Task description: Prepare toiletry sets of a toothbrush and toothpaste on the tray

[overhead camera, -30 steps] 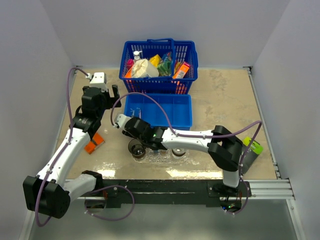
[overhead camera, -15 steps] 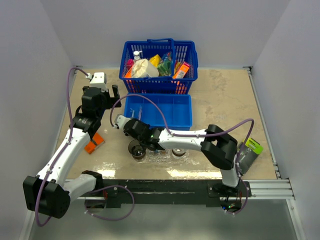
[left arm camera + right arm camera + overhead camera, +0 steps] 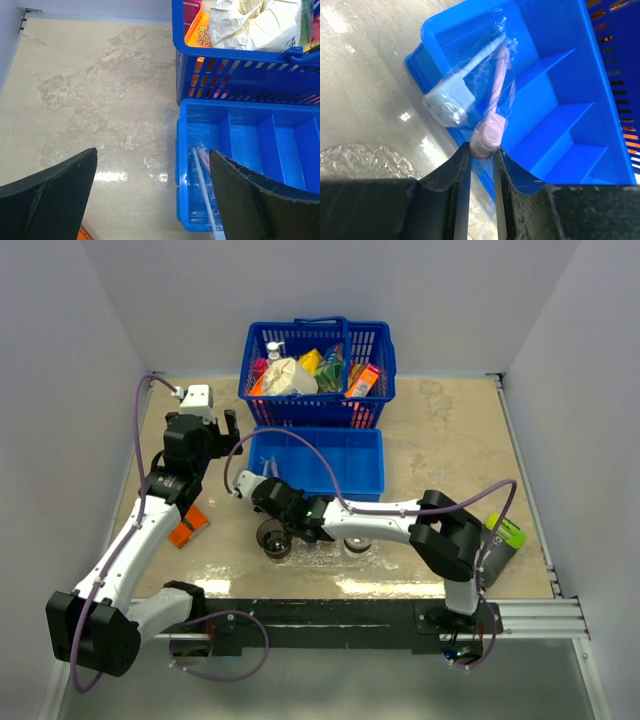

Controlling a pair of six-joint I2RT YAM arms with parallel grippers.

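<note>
Your right hand [image 3: 480,150] is closed on the pink end of a toothbrush [image 3: 496,92] — the fingers pinch it through its clear wrap [image 3: 482,70]. The hand sits at the near-left corner of the bin [image 3: 560,115], and the toothbrush runs from the fingers toward 12 o'clock over the leftmost compartment. A white piece [image 3: 449,97] lies in the same wrap at 9 o'clock of the pink handle; you cannot tell what it is. Whether the wrap rests on the bin floor or hangs clear of it does not show.

Your left hand [image 3: 152,195] is wide open and holds nothing. It hangs above the surface [image 3: 100,100] by the bin's left end, with one finger over bare surface and the other over the bin's near-left part.

The tray [image 3: 318,554] lies at 6 o'clock of the bin, just beside it, partly under the right forearm. Two dark cups [image 3: 273,537] stand on it, one at its 9 o'clock end and one toward 3 o'clock. In the right wrist view the tray's bumpy edge shows at 8 o'clock of the hand.

The basket [image 3: 318,405] stands at 12 o'clock of the bin — close against it and full of packets. An orange item [image 3: 188,527] lies on the surface at 9 o'clock of the tray. A green pack [image 3: 506,532] lies at 3 o'clock, well apart.
</note>
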